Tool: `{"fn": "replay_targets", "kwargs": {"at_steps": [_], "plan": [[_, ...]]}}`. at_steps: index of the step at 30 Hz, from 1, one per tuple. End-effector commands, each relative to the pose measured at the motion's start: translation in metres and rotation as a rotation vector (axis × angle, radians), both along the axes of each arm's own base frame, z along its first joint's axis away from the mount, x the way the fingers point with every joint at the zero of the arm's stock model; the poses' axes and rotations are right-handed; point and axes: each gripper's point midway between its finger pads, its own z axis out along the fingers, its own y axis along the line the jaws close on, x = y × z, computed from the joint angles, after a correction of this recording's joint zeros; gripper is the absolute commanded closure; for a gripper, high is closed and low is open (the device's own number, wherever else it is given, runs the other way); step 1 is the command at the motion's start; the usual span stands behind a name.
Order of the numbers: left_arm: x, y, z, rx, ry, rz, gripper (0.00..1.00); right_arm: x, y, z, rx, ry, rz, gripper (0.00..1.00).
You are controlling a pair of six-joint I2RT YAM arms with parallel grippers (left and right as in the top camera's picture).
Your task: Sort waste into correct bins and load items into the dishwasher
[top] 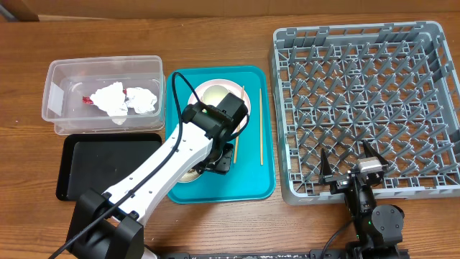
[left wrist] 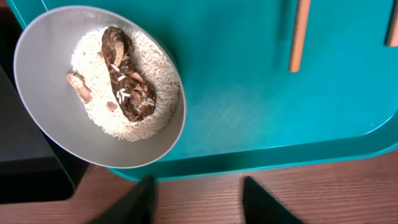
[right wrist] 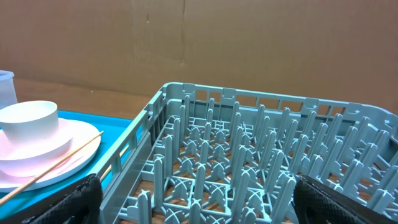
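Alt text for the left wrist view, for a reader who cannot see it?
A grey-white bowl of rice with a brown scrap on top sits near a corner of the teal tray. Two chopsticks lie on the tray at upper right; the left gripper hangs open and empty over the table.

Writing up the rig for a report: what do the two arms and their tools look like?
The left arm has white links, black joints and a looping black cable; the left tool has dark tapered fingers. The right arm is black with a silver wrist block; the right tool has black fingers.
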Motion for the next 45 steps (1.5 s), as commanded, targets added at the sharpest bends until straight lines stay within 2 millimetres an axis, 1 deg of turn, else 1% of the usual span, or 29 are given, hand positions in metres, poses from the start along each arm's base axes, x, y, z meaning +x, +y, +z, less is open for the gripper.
{"fn": "replay_targets", "kwargs": {"at_steps": [1, 11, 14, 18, 24, 32, 36, 39, 45], "plan": [[0.002, 0.000, -0.006, 0.004, 0.008, 0.045, 0.60, 0.000, 0.001, -0.001, 0.001, -0.005, 0.005, 0.00], [0.009, -0.003, -0.020, 0.010, 0.004, 0.049, 0.68, 0.000, 0.001, -0.002, 0.001, -0.005, 0.005, 0.00], [0.014, 0.008, -0.023, 0.073, -0.034, 0.104, 0.69, 0.000, 0.001, -0.001, 0.001, -0.005, 0.005, 0.00], [0.016, 0.012, -0.025, 0.082, -0.039, 0.138, 0.67, 0.000, 0.001, -0.001, 0.001, -0.005, 0.005, 0.00], [0.016, 0.012, -0.029, 0.078, -0.044, 0.147, 0.71, 0.000, 0.001, -0.001, 0.001, -0.005, 0.005, 0.00], [0.013, 0.014, -0.044, 0.076, -0.047, 0.157, 0.70, 0.000, 0.001, -0.001, 0.001, -0.005, 0.005, 0.00], [0.016, 0.013, -0.049, 0.070, -0.064, 0.157, 0.71, 0.000, 0.001, -0.001, 0.001, -0.005, 0.005, 0.00], [0.018, 0.016, -0.054, 0.081, -0.084, 0.156, 0.72, 0.000, 0.001, -0.001, 0.001, -0.005, 0.005, 0.00], [0.017, 0.018, -0.066, 0.078, -0.094, 0.157, 0.72, 0.000, 0.001, -0.001, 0.001, -0.005, 0.005, 0.00]]}}
